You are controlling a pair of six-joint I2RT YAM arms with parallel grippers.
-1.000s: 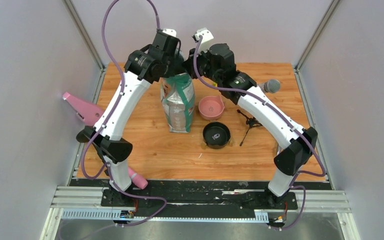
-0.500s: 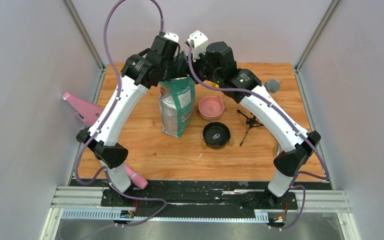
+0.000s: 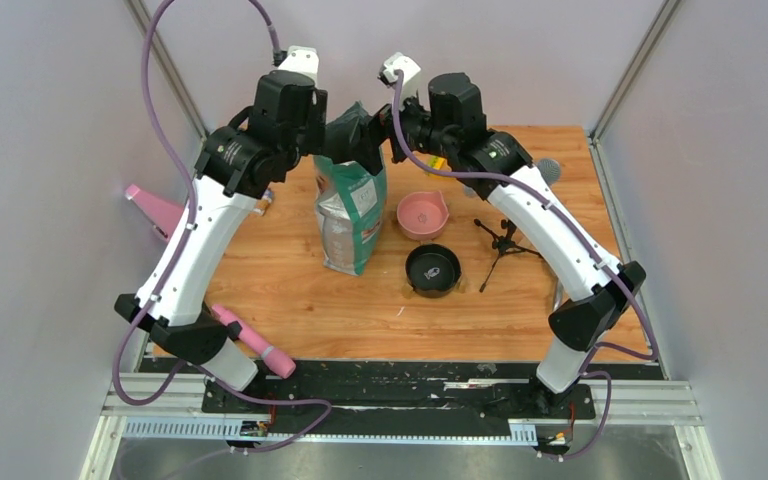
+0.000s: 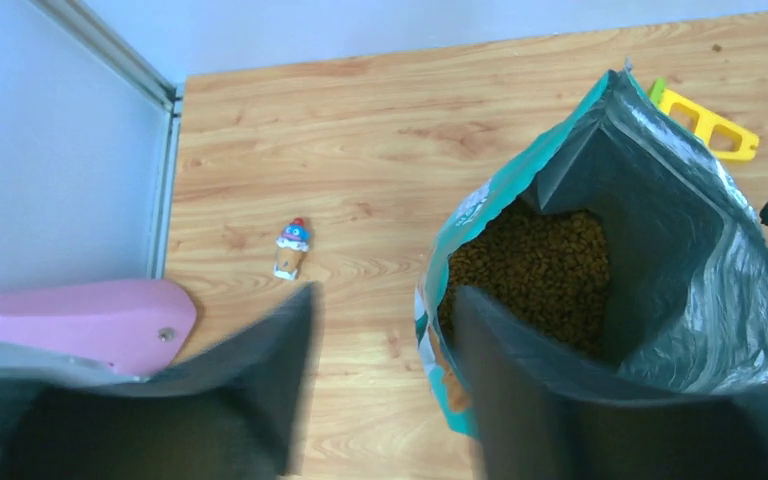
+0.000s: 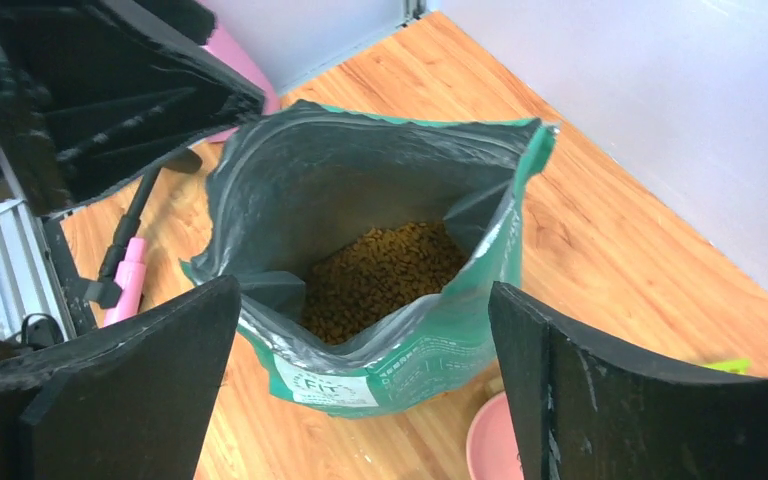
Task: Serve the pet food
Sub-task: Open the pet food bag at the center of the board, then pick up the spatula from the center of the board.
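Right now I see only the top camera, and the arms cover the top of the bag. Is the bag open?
Observer: Yes. In both wrist cameras the bag stands with its mouth wide open.
Operator: Is there food inside?
Observer: Brown kibble lies low in it, well under the rim.
Operator: And the right gripper, does it hold something?
Observer: No. The right gripper is open over the mouth of the bag, and its jaws stand wide apart with nothing held between them.
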